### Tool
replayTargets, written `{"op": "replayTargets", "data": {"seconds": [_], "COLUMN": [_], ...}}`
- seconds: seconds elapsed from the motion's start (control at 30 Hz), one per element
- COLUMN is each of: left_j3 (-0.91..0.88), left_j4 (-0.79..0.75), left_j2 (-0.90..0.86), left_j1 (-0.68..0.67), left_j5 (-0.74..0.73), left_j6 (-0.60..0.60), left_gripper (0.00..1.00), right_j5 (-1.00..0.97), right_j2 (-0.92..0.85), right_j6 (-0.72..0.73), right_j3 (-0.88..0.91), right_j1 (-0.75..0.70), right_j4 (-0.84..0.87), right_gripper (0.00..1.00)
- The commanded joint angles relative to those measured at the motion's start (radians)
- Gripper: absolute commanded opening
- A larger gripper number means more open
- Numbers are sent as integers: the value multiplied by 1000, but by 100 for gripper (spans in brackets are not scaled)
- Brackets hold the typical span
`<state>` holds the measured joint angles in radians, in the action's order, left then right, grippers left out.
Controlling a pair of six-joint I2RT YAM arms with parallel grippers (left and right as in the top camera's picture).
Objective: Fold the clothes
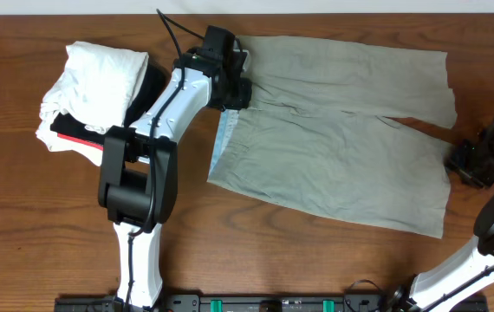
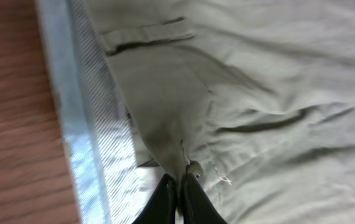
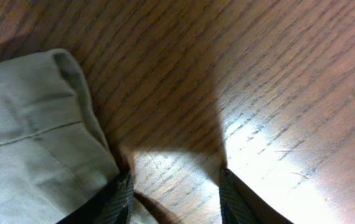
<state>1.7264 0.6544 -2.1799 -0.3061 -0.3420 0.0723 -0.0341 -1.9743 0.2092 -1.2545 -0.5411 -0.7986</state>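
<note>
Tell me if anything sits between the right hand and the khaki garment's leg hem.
Nothing visible does. The right hand hangs open over the bare table. The hem corner of the khaki garment lies right beside one finger, and wood and a bit of the cloth show in the gap between the fingers.

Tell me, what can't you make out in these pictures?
- Overhead: the left arm hides where the shorts are pinched.
- Left wrist: the bottom edge cuts off the left end effector; the cloth is blurred.
- Right wrist: the left edge cuts off all but one corner of the shorts.
- Overhead: the white clothes cover most of the black garment.
</note>
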Motion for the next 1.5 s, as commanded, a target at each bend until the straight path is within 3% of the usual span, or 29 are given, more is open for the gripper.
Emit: {"op": "replayTargets", "data": {"seconds": [0.0,0.17,0.37,0.53,0.57,0.73,0.87,0.97,1.17,1.27,1.47], "left_j3": [-6,-6,-6,-6,-6,8,25,25,14,-5,-64], "left_j4": [34,60,64,79,82,81,77,91,163,187,202], "left_j2": [26,24,10,11,11,57,119,150,152,151,143], "left_j1": [0,0,0,0,0,-1,-3,-4,-4,-4,-1], "left_j5": [143,273,279,343,343,343,333,331,331,331,331], "left_j6": [-8,39,70,132,132,132,133,132,134,153,155], "left_gripper": [6,6,6,6,9,48,67,67,67,60,58], "right_j5": [1,1,9,76,114,426,609,607,552,457,262], "right_j2": [-33,-33,-33,-32,-30,0,11,11,-18,-43,-114], "right_j6": [15,15,14,-9,-39,-149,-189,-226,-243,-239,-240], "right_j3": [35,35,35,23,9,-78,-162,-185,-182,-182,-182], "right_j1": [-8,-8,-8,-8,-8,-7,9,45,143,184,223], "right_j4": [7,10,10,21,24,31,41,90,251,291,332], "right_gripper": [43,43,42,36,35,35,32,25,2,1,1]}}
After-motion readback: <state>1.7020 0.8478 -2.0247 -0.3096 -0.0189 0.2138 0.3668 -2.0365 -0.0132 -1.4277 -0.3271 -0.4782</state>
